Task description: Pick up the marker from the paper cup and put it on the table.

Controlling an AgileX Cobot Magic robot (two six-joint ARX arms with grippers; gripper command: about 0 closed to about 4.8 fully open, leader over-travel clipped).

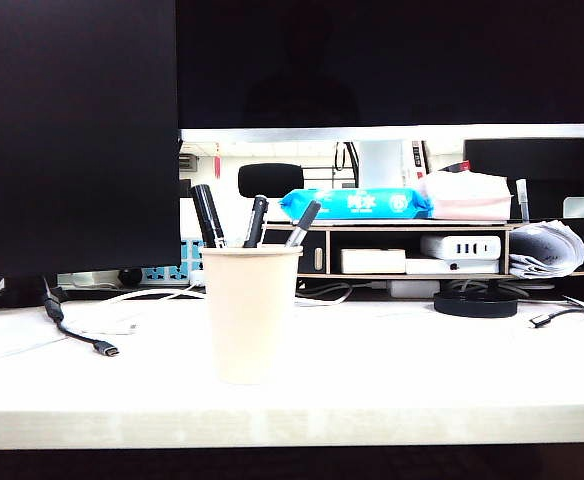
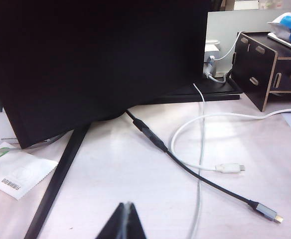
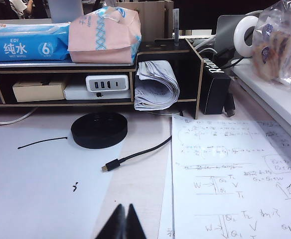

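From my seat, the left claw (image 2: 125, 221) shows only as two dark fingertips pressed together, nothing between them, hovering low over the white bench (image 2: 135, 169). Just ahead of it lies a black cable with a grey plug (image 2: 265, 211) and a white cable (image 2: 230, 168); further ahead stands the big black monitor (image 2: 95, 59).

The right claw (image 3: 121, 222) is likewise pinched narrow and empty. Ahead of it I see a black round puck-shaped pad (image 3: 99, 129), a thin black cable with a small plug (image 3: 116, 163), and beside it a white sheet of handwritten notes (image 3: 225, 169).

Neither claw appears in the exterior view. There the plain cream paper cup (image 1: 251, 315) stands upright near the bench's front edge, and the thick black marker with white lettering (image 1: 208, 214) leans out of its rim on the left, alongside a slimmer black pen (image 1: 256, 221) and a grey-barrelled pen with a black tip (image 1: 303, 222).

My worries from here: the three sticks crowd together, so a claw could close on the wrong pen or on two at once. The cup looks light; a sideways nudge or a slanted pull on the marker could tip it. Loose cables lie in both arms' paths and might snag on the way over.
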